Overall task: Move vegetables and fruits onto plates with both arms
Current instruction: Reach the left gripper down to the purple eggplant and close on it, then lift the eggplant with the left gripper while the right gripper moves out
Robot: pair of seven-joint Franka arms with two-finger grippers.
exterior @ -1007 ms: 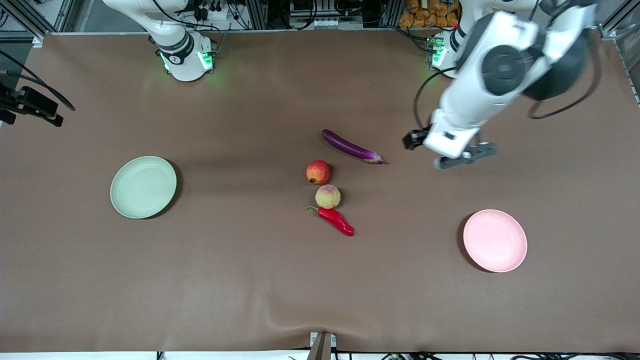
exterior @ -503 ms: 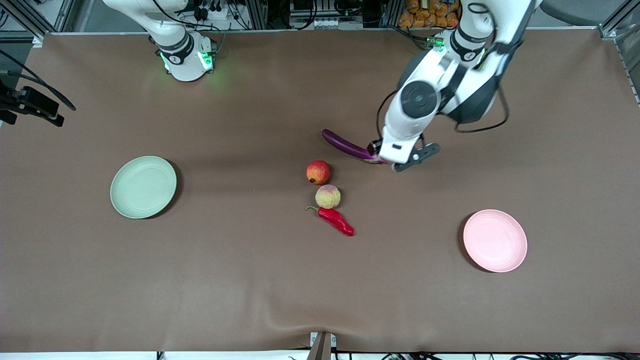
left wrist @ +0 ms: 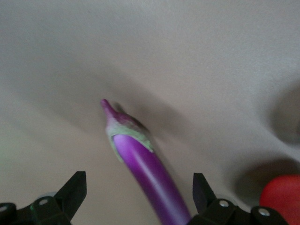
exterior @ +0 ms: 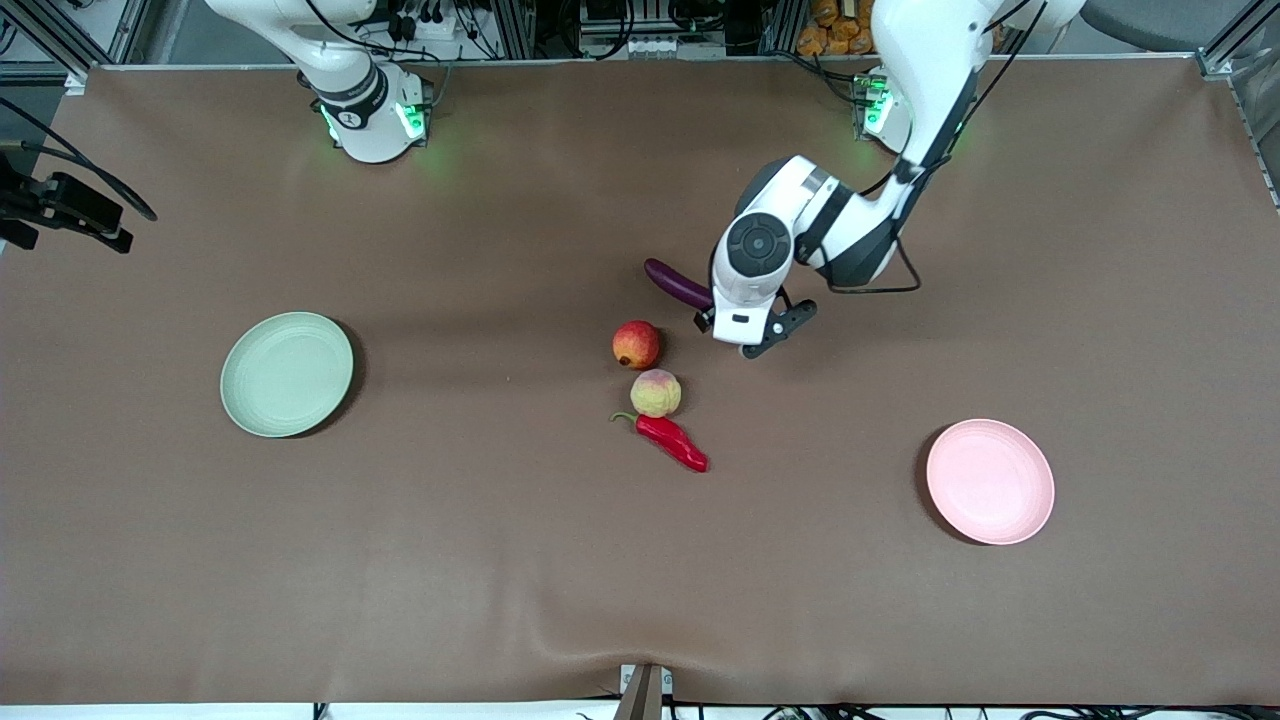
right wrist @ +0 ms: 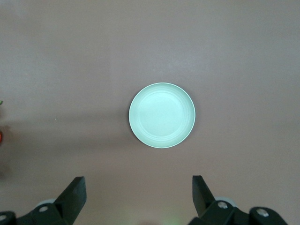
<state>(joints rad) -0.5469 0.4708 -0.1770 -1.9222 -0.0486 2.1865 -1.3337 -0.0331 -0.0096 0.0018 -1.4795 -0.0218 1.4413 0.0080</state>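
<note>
Your left gripper (left wrist: 136, 187) has swung in with jaws wide open, empty, either side of the eggplant (left wrist: 145, 168), which lies flat on the table, so you can grab it soon. Your right gripper (right wrist: 136, 187) waits open above the green plate (right wrist: 162, 115).

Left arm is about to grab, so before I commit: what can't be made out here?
- Eggplant: in the front view the left arm covers its stem half.
- Left hand: open over the eggplant; the wrist view is blurred, so contact can't be judged.
- Right hand: at the left edge of the front view, open above the green plate.
</note>
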